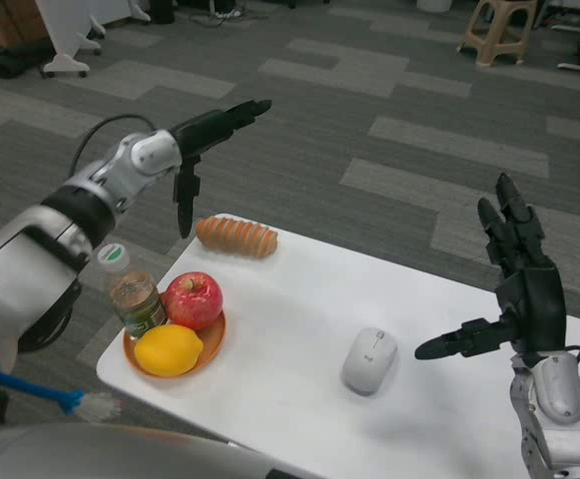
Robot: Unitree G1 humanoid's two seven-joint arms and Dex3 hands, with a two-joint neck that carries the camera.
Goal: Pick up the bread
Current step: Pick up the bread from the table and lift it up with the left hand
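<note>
nearest, at the bench's front-left corner, an orange plate is seen with a lemon and a red apple on it, and a small capped bottle is stood at the plate's left edge. a white mouse is found near the middle, well apart from the plate. above the right side the right hand is raised upright with its fingers spread, and nothing is held in it.

further back, the bread is laid flat at the far-left edge of the bench, untouched. its long axis is run roughly along that edge, left to right in the view with a slight tilt, the right end lying a little nearer the camera; neither end is marked as a front.

just left of and above the bread the left hand is held open, its fingers stretched towards the room and one pointing down beside the loaf's left end, apart from it. nothing is gripped.

the step in hand is judged to be the approach. next, the hand would need to be brought over the loaf and lowered, with the fingers closed across its short width.
</note>
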